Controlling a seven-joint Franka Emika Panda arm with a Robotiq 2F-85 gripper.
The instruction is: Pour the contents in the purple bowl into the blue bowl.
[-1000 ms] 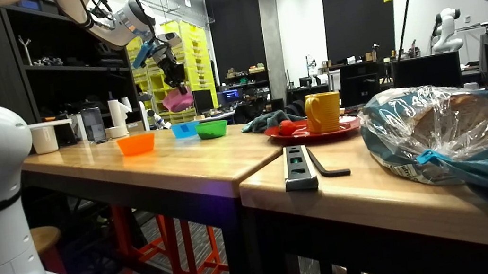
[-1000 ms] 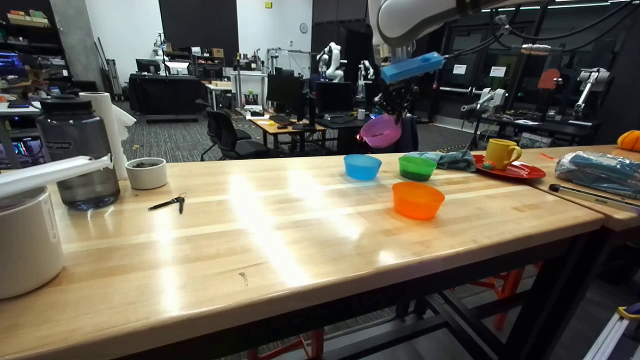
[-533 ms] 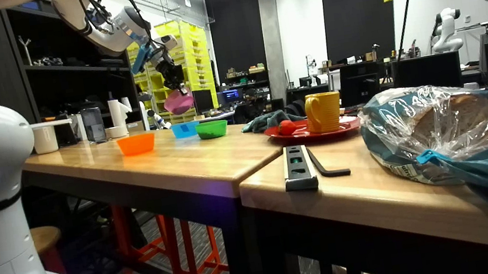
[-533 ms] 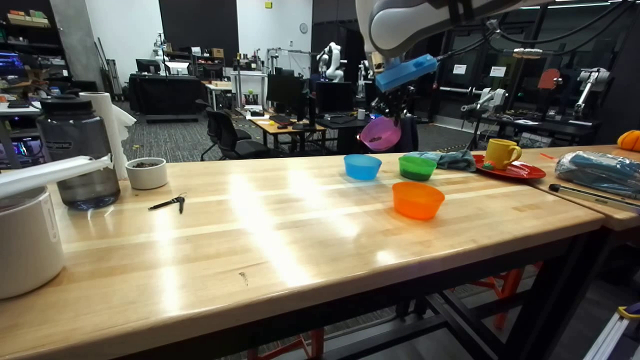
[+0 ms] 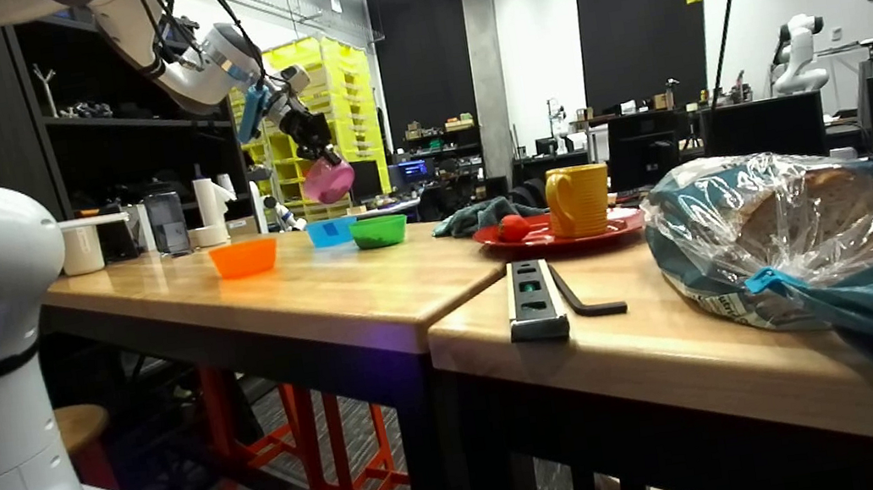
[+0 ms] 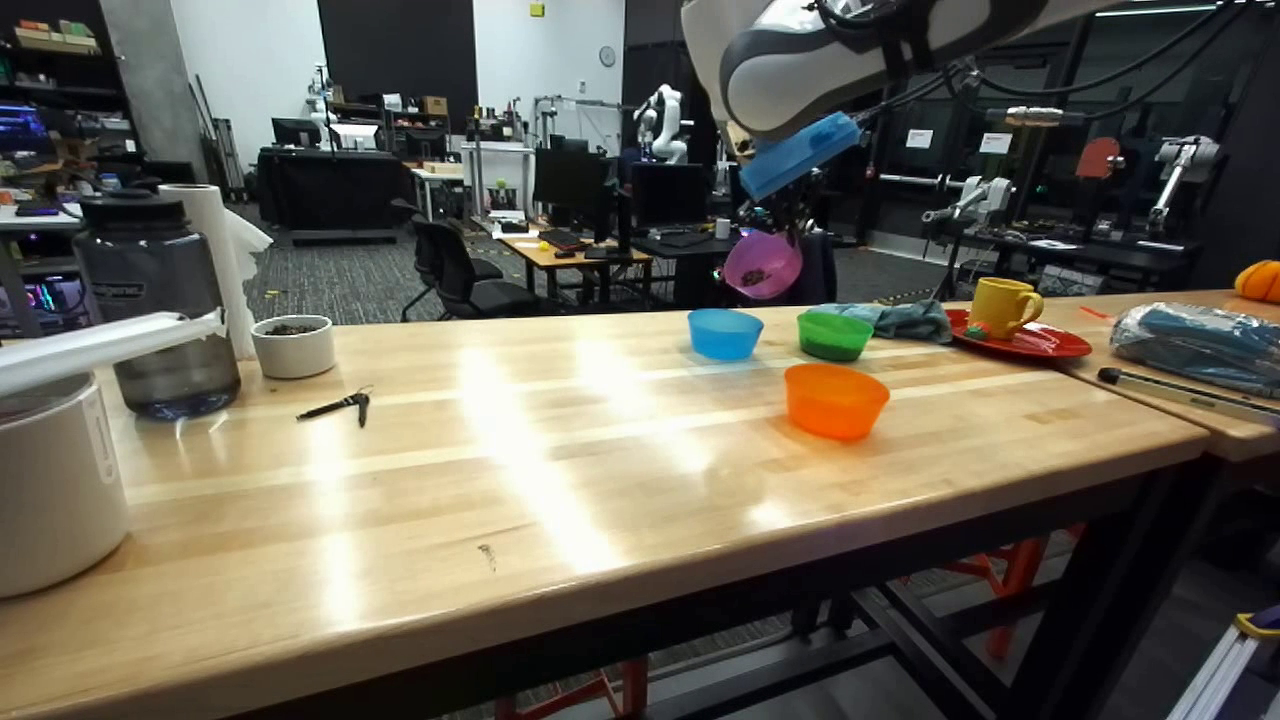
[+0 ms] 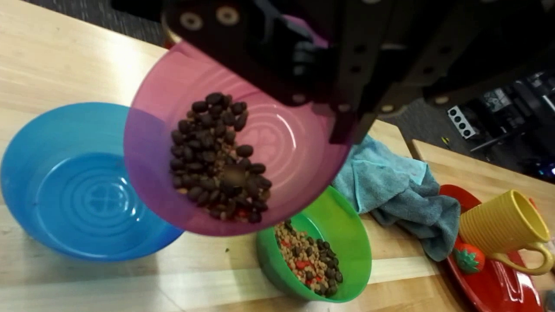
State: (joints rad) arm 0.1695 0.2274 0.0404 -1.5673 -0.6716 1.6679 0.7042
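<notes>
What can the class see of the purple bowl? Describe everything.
The purple bowl is round, translucent and plastic-looking, with rings around a clover-like mark on its base. The gripper pinches its rim, holding it tilted, clear of the wooden table. Dark beans and smaller tan bits lie heaped toward its lower side.

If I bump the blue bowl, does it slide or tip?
The blue bowl is probably light, looking thin and nearly empty, so it may slide on the glossy tabletop. Tipping seems less likely, given its squat shape.
</notes>
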